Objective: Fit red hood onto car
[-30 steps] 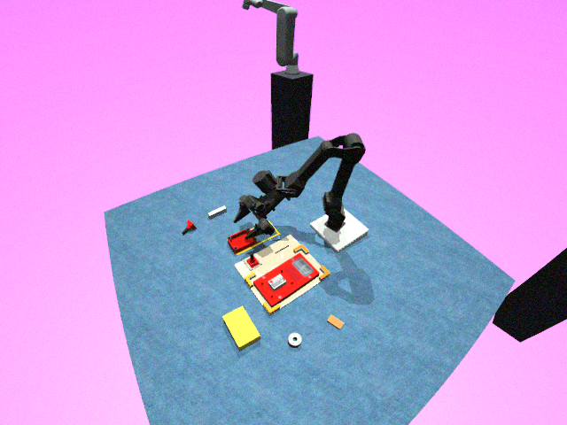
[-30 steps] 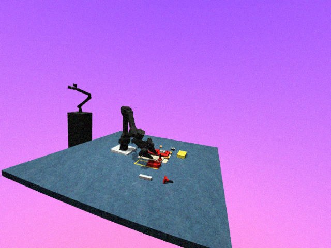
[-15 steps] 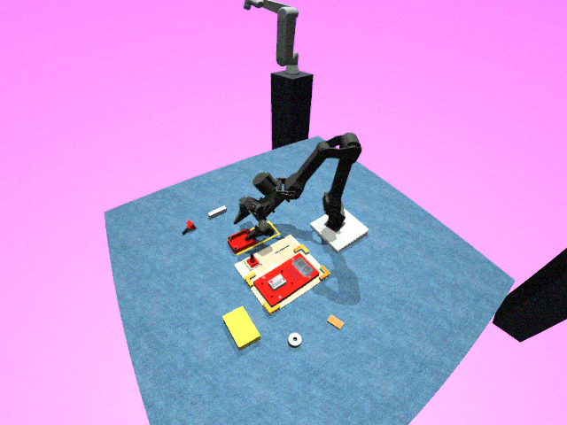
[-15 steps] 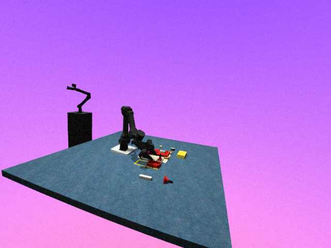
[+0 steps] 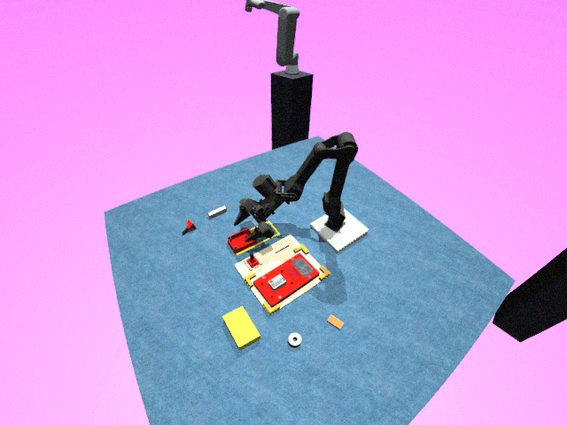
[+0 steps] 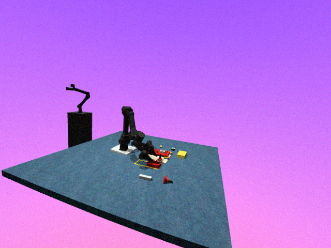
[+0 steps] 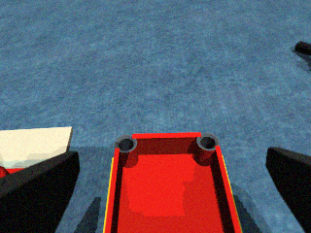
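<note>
The red hood (image 5: pixel 236 242) (image 6: pixel 154 165) (image 7: pixel 155 184) lies hollow side up, partly within a yellow outline; two grey-ringed corner holes show in the wrist view. My gripper (image 5: pixel 241 231) (image 7: pixel 173 154) is open and empty, low over the hood, with one finger to each side of it and a gap on both sides. The red chassis (image 5: pixel 284 292) (image 6: pixel 163 154) sits in the cream jig (image 5: pixel 288 243) between yellow corner brackets. The pale engine block (image 5: pixel 276 282) is on its deck, with small dark pegs around it.
A red piece with a black stem (image 5: pixel 252 262) stands on the jig beside the hood. A yellow block (image 5: pixel 241 327) (image 6: pixel 181 154), white ring (image 5: pixel 290 343) and orange piece (image 5: pixel 335 321) lie beyond the jig. A white bar (image 5: pixel 217 212) (image 6: pixel 145 177) and red cone-like piece (image 5: pixel 190 224) (image 6: pixel 165 179) lie past the hood.
</note>
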`<state>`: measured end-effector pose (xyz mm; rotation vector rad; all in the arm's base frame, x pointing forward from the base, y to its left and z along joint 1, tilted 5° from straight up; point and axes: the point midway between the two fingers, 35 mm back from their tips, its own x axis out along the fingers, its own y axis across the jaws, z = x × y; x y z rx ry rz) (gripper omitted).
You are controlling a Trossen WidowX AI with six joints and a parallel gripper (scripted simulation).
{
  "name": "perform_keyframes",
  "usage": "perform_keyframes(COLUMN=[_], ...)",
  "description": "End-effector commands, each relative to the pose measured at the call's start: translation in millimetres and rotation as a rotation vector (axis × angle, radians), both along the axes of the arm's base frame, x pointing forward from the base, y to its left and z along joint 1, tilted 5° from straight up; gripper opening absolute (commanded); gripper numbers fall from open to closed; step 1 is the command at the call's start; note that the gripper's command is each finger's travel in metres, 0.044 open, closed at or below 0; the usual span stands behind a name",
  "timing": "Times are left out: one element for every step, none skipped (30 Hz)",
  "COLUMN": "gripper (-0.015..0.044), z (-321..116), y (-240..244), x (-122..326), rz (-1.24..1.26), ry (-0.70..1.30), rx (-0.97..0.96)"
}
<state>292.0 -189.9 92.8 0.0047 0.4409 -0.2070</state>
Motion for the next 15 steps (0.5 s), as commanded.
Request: perform_keyframes(gripper=[0.044, 0.044, 0.044, 0.044, 0.044, 0.044, 0.044, 0.044, 0.044, 0.044, 0.044, 0.044, 0.044, 0.044, 0.044], z=[-2.4, -3.0, -3.6, -4.2, -4.8, -5.3, -5.9, -6.5, -7.1, -7.7, -8.3, -8.8, -9.4, -10.0, -10.6], y=[0.2, 0.1, 0.1, 0.0, 0.0, -0.1, -0.1, -0.2, -0.2, -0.3, -0.3, -0.4, -0.4, -0.5, -0.5], x=[0.5, 0.5, 0.6, 0.6, 0.7, 0.7, 0.7, 0.8, 0.8, 0.9, 0.9, 0.9, 1.0, 1.0, 1.1], rz=[0.003, 0.003, 0.003, 0.003, 0.003, 0.003, 0.003, 0.003, 0.003, 0.003, 0.003, 0.003, 0.003, 0.003, 0.003], ry=[-0.003, -0.003, -0.003, -0.004, -0.004, -0.004, -0.004, -0.004, -0.004, -0.004, -0.005, -0.005, -0.005, -0.005, -0.005], rx=[0.003, 0.003, 0.002, 0.002, 0.002, 0.002, 0.002, 0.002, 0.001, 0.001, 0.001, 0.001, 0.001, 0.001, 0.0])
